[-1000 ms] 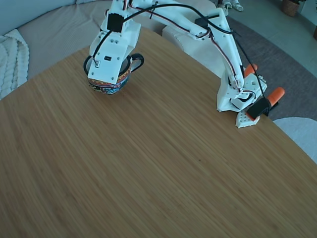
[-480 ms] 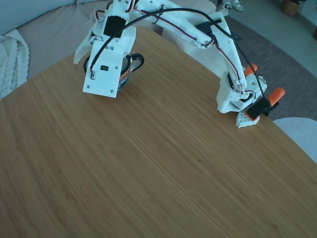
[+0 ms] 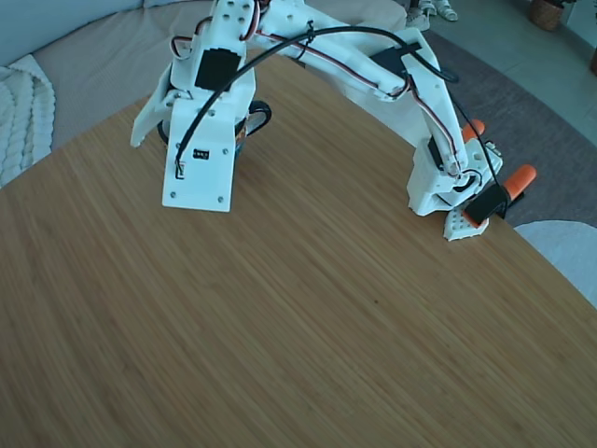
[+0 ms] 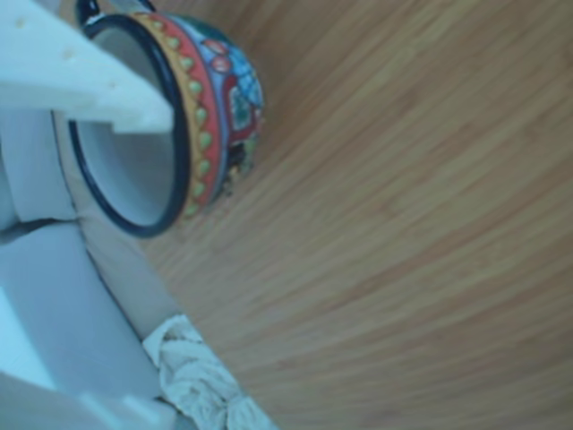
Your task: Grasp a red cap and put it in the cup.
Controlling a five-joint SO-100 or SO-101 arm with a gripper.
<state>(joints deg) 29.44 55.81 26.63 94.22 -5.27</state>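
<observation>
1. We see the cup (image 3: 250, 119) near the far edge of the bamboo counter (image 3: 308, 317), mostly hidden in the fixed view behind the white arm's wrist; only its black handle and a sliver of rim show there.
2. In the other view the mug (image 4: 201, 98) appears on its side only because the camera is rolled; its black rim and white inside are plain, with a patterned band outside.
3. We cannot find the red cap in either view. What shows of the mug's inside is bare white, though one white finger (image 4: 85, 76) crosses the mouth.
4. The pincer (image 3: 154, 126) hangs just beside the cup, above the counter; its fingers look spread, with nothing between them.
5. We judge the cap light, stiff and slick, best pinched across its rim; being round, it has no long axis.
6. The orange clamp handles (image 3: 519, 177) sit at the counter's right edge, by the arm's base.
</observation>
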